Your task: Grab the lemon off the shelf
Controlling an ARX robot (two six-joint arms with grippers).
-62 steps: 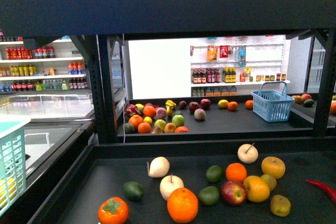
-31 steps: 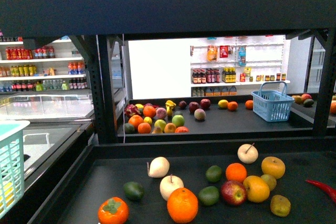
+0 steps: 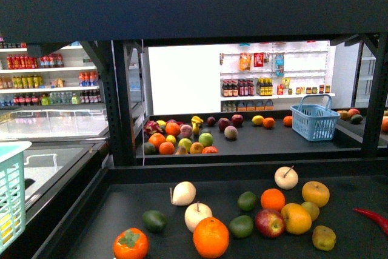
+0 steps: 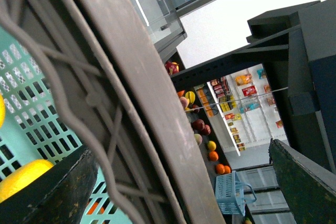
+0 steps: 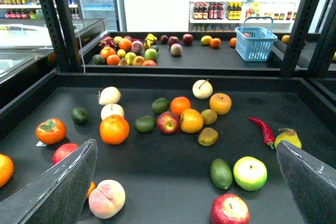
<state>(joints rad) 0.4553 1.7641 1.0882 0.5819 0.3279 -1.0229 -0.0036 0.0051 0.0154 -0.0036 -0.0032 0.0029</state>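
In the front view neither arm shows. I take the small bright yellow oval lemon to be the one lying on the far dark tray of the black metal-framed shelf, just beside a small orange fruit and well left of the light blue plastic basket. A pale teal lattice basket sits at the left edge.

In the left wrist view, the left gripper has its jaws spread wide. A grey bar of the teal basket crosses the gap; I cannot tell whether it touches them. The lemon is far off on the tray.

In the right wrist view, the right gripper hangs over the near bench of fruit, jaws wide apart and holding nothing. The lemon lies on the far tray.
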